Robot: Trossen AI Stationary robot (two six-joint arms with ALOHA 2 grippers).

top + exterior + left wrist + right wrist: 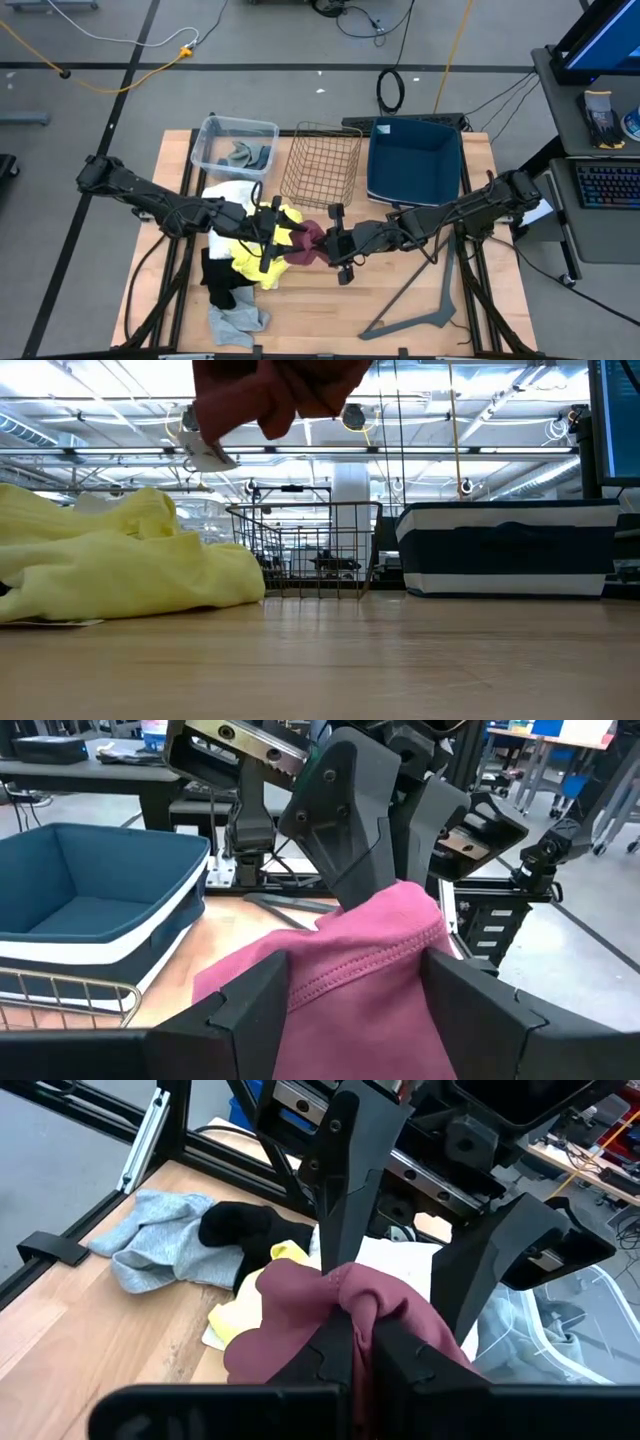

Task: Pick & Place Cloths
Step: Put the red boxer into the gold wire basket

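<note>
The maroon cloth (308, 243), cut off at the frame top in the low view, hangs above the worktop (400, 300), pinched in the right gripper (333, 243)'s pressed-together jaws, with the left gripper (277, 228)'s jaws spread around it.

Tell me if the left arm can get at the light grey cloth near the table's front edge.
Probably yes: the light grey cloth lies uncovered on the left arm's side, though the left pincer is open around the maroon cloth.

You have three containers along the table's far edge: plastic bin (238, 145) left, wire basket (322, 163) middle, fabric bin (414, 160) right. Cloth pile (243, 262) lies near-left; metal bar (432, 298) near-right.
</note>
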